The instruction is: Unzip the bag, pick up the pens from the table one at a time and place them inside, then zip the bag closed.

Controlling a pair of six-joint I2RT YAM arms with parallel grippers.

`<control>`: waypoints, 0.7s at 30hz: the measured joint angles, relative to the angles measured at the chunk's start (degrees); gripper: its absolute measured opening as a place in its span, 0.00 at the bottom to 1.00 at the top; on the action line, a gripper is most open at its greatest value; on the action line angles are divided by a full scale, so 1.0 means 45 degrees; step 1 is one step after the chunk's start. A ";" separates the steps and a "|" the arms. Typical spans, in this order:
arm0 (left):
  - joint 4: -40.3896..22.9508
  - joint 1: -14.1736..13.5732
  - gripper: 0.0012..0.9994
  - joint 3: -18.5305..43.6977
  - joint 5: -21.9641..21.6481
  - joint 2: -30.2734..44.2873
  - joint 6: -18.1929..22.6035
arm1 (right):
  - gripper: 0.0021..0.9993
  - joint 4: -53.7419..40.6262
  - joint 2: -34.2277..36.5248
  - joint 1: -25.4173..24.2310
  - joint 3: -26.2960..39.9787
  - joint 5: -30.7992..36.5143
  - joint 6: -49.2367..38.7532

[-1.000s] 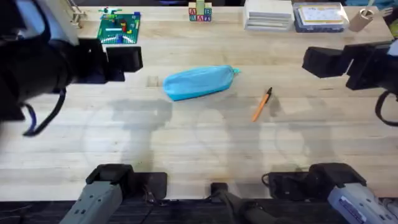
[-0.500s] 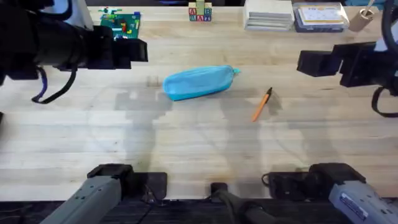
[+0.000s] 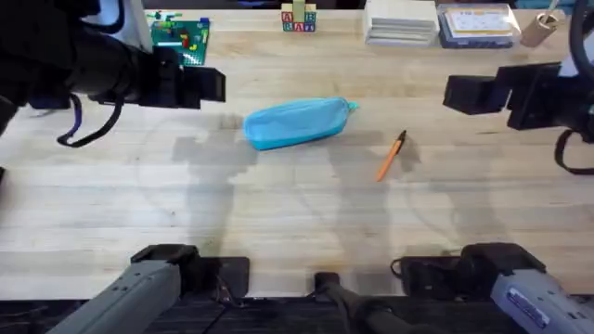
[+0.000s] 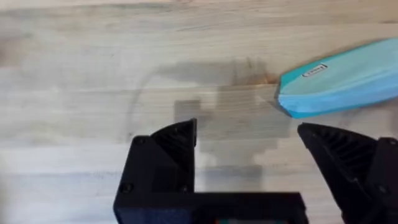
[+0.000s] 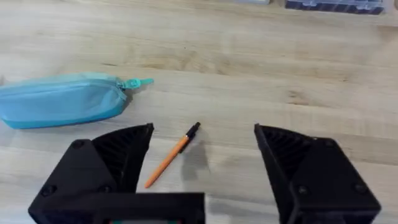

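Note:
The light blue bag (image 3: 297, 122) lies zipped shut in the middle of the table (image 3: 278, 213), its zipper pull at the right end (image 5: 134, 83). One orange pen (image 3: 390, 156) with a black tip lies to its right, also in the right wrist view (image 5: 171, 155). My left gripper (image 3: 209, 85) hovers open to the left of the bag, whose left end (image 4: 339, 84) is in the left wrist view. My right gripper (image 3: 459, 93) hangs open to the right, beyond the pen. Neither holds anything.
Along the far edge stand a green building-brick plate (image 3: 178, 39), letter blocks (image 3: 298, 19), a white box (image 3: 400, 20), a flat blue case (image 3: 477, 24) and a small cup (image 3: 539, 28). Bare wood lies between the bag and the arm bases.
My left arm has swung down and to the right, its gripper now nearer the bag. My right gripper shifted slightly left. Bag and pen have not moved.

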 joint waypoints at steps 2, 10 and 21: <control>-0.0021 -0.0005 0.99 0.0000 0.0615 0.0013 0.1039 | 1.00 -0.0017 0.0000 0.0000 0.0000 0.0001 0.0000; -0.0053 0.0214 0.99 0.0000 0.3606 0.0039 0.5430 | 1.00 -0.0059 0.0000 0.0000 0.0005 0.0000 0.0000; -0.0201 0.2467 0.99 0.0000 0.8990 0.0242 1.0195 | 1.00 -0.0063 0.0000 0.0000 0.0005 0.0000 0.0000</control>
